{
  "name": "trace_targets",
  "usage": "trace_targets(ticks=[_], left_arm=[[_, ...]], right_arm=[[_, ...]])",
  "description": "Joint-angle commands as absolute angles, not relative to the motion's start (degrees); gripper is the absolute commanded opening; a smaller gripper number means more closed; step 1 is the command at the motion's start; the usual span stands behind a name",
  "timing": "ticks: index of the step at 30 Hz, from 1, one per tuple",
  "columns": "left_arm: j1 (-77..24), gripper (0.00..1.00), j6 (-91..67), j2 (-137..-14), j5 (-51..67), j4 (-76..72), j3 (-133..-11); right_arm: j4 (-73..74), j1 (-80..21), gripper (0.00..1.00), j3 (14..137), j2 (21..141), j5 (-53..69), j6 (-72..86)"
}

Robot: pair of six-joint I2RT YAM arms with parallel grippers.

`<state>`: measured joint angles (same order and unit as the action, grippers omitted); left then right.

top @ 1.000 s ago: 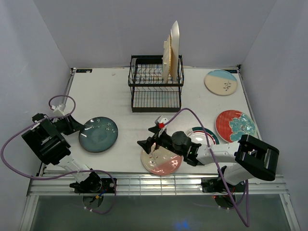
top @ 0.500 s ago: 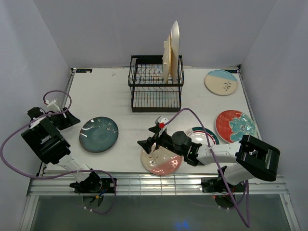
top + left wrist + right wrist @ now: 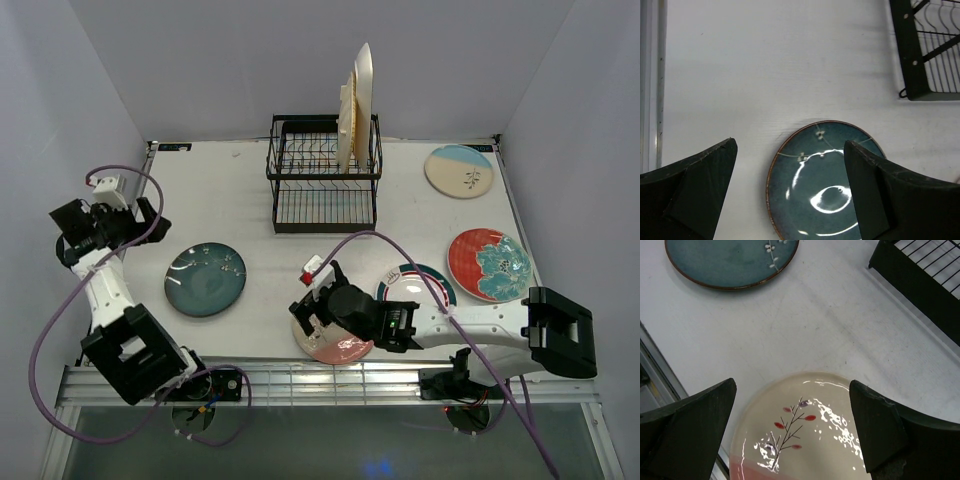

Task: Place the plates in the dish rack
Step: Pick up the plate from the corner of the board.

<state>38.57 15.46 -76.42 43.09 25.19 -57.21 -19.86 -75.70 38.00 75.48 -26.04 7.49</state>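
Two plates stand on edge in the black wire dish rack (image 3: 323, 185): a white one and a yellow woven one (image 3: 355, 105). Flat on the table lie a dark teal plate (image 3: 205, 279) (image 3: 825, 180), a cream-pink plate (image 3: 340, 345) (image 3: 805, 430), a teal-red rimmed plate (image 3: 428, 280), a red-teal floral plate (image 3: 488, 263) and a cream-and-blue plate (image 3: 459, 171). My left gripper (image 3: 148, 218) (image 3: 790, 150) hangs open, up and left of the teal plate, holding nothing. My right gripper (image 3: 308, 312) (image 3: 792, 390) is open just above the cream-pink plate's far-left rim.
The right arm covers part of the teal-red rimmed plate. The rack's near-left corner (image 3: 927, 50) shows in the left wrist view, and its corner (image 3: 925, 280) in the right wrist view. The table's near edge with a metal rail (image 3: 300, 385) lies just in front of the cream-pink plate.
My left gripper has opened and pulled away from the teal plate's left edge, up and to the left. My right gripper has shifted toward the near edge over the cream-pink plate.
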Motion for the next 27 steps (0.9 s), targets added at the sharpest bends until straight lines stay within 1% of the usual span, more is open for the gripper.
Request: trace_targets(ticks=[1,3,4,6,7,9,12,13,15,18,19,20,22,24,27], left_arm=[[34.2,0.98,13.4,-69.4,45.9,27.3,-55.6],[31.8,0.98,11.7,-67.5,45.4,27.7,-55.6],[28.8,0.98,11.1,-66.5,44.7,27.7,-55.7],[25.5,0.98,9.6,-66.0,42.6,27.7,-55.9],[22.4,0.98,9.1,-66.1,41.8,27.7,-56.1],[19.5,0.98,8.2,-66.7,40.6,27.6,-56.2],[13.7,0.98,6.2,-67.8,38.5,26.5,-56.0],[10.2,0.98,5.1,-68.1,36.2,26.0,-55.6],[5.2,0.98,3.8,-68.8,33.2,24.1,-54.5],[3.9,0.98,2.7,-68.4,34.2,22.2,-52.5],[3.9,0.98,2.6,-68.2,34.4,21.5,-51.8],[3.9,0.98,2.7,-67.9,34.5,20.4,-50.4],[3.8,0.98,3.1,-67.0,36.1,18.9,-48.6],[3.7,0.98,3.1,-66.4,39.2,15.2,-45.1],[3.7,0.98,3.0,-66.4,39.4,12.3,-42.6]], right_arm=[[-5.2,-79.7,1.0,42.4,75.1,-35.4,9.5],[-3.0,-81.7,1.0,43.8,75.2,-35.1,10.3],[-1.3,-82.3,1.0,44.2,75.7,-35.1,10.8],[-0.1,-83.9,1.0,46.0,76.6,-35.5,11.6],[2.0,-84.4,1.0,46.6,78.0,-35.7,12.6],[5.6,-85.2,1.0,47.6,79.9,-37.7,14.1],[9.0,-87.1,0.91,49.2,83.3,-38.9,17.5],[9.2,-87.3,0.83,49.7,84.9,-38.6,17.8],[9.4,-88.1,0.81,50.7,86.9,-38.7,18.3],[10.5,-88.8,0.75,52.0,89.1,-39.5,18.7],[10.8,-88.9,0.67,52.4,89.6,-39.6,18.8],[11.0,-88.9,0.64,53.0,89.9,-39.4,18.8],[11.2,-89.3,0.62,53.3,91.1,-38.8,18.8],[11.4,-89.9,0.62,54.0,92.3,-38.6,18.8],[11.9,-90.5,0.61,55.0,93.5,-38.3,18.8]])
